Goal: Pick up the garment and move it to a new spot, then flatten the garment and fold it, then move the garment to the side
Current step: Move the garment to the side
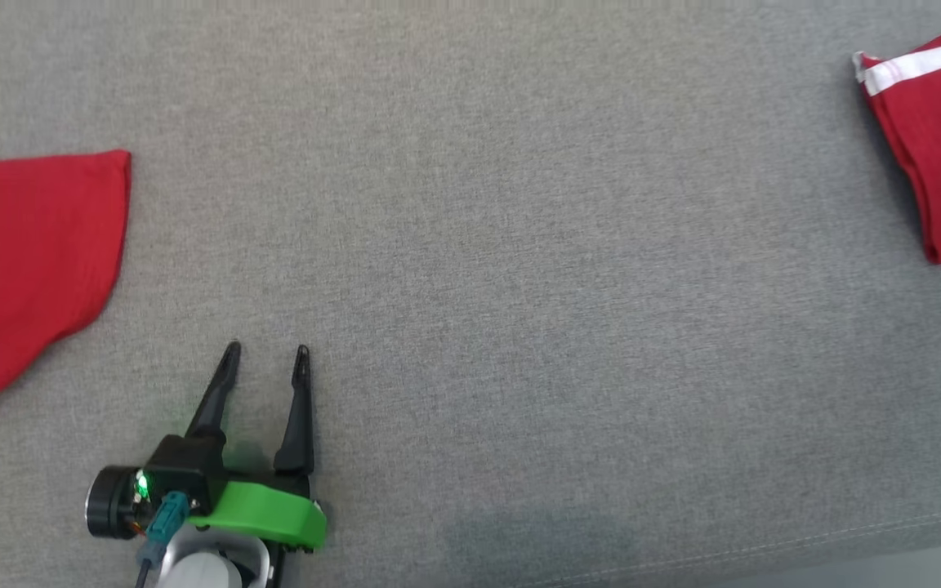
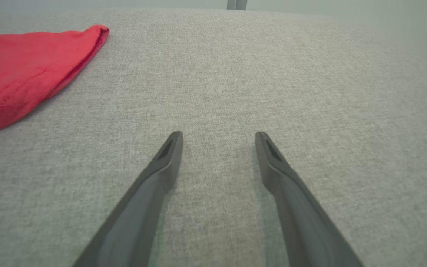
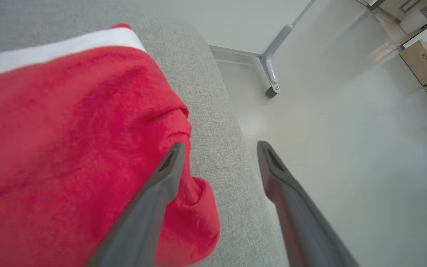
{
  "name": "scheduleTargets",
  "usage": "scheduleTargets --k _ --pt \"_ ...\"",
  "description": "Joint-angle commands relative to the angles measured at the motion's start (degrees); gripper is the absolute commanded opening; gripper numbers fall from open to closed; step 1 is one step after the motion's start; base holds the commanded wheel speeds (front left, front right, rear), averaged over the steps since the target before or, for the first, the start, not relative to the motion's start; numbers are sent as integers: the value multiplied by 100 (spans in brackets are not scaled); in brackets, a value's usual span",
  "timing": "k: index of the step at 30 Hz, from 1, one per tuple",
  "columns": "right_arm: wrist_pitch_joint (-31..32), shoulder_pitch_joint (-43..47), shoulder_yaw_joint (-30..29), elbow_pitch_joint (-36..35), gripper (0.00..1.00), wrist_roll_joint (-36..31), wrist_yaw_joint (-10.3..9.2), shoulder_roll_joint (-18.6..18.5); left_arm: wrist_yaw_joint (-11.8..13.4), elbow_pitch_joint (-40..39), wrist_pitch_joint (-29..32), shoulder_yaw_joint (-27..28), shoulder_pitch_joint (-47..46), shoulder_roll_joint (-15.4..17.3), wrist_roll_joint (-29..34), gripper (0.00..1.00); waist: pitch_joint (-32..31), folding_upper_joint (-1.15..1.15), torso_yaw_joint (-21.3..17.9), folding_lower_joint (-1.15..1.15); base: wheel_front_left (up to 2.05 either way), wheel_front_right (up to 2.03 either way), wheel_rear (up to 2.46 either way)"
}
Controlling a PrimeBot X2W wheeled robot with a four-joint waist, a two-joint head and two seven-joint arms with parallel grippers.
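Over grey upholstery beside pale floor, left claw and right claw gape empty.

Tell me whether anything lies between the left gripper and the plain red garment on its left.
Nothing visible does: just bare grey fabric surface separates the open left gripper from the plain red garment.

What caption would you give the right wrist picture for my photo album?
Open right gripper over the red, white-striped garment at the edge of the grey surface.
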Motion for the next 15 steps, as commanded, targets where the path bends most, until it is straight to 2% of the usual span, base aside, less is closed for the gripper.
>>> scheduleTargets --k 1,5,9,10,15 --pt "-251 -43 -95 -16 100 -97 -10 101 -7 31 7 26 123 -19 -69 100 -402 24 -90 0 0 0 0" --pt "-780 235 -286 -388 100 -304 -10 472 44 51 6 92 440 -59 -175 100 -982 24 -93 0 0 0 0" --pt "-879 878 -438 -1383 100 -315 -10 897 92 -10 5 183 789 -84 -264 100 -1515 24 -53 0 0 0 0" --pt "-879 878 -438 -1383 100 -315 -10 897 92 -10 5 183 789 -84 -264 100 -1515 24 -53 0 0 0 0" --pt "-877 2419 -894 -3375 100 -438 -10 1404 116 -74 5 335 1198 -103 -336 100 -2004 24 33 0 0 0 0"
